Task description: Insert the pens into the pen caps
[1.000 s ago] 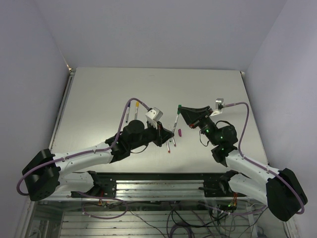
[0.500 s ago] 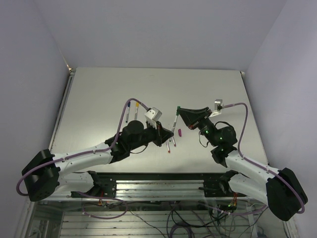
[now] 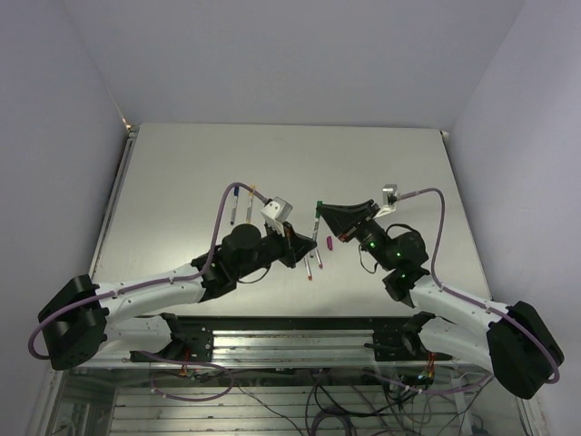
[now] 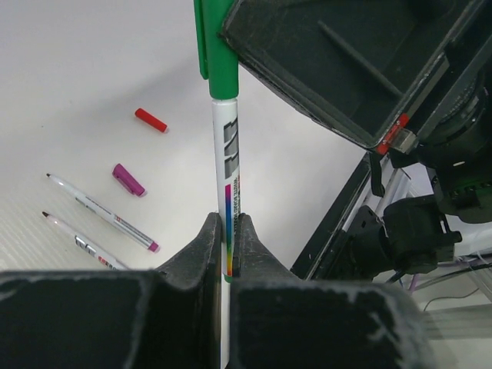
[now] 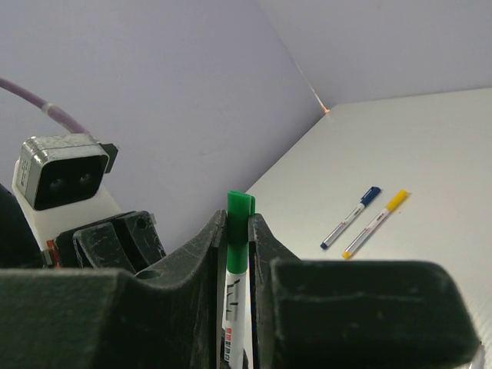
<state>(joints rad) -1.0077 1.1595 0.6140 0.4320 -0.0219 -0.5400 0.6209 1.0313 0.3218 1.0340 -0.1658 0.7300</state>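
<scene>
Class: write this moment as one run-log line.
left pincer: shut on green pen | right pincer: shut on green cap | loose: magenta cap, red cap

A white pen (image 4: 228, 192), green cap (image 4: 217, 46) on its end, is held above the table's (image 3: 182, 173) middle near two bare pens (image 4: 100, 212), a magenta cap (image 4: 128, 179) and a red cap (image 4: 151, 120), while a blue-capped pen (image 5: 351, 216) and a yellow-capped pen (image 5: 375, 223) lie side by side leftward.

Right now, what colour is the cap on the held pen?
Green cap, clearest in the left wrist view.
</scene>
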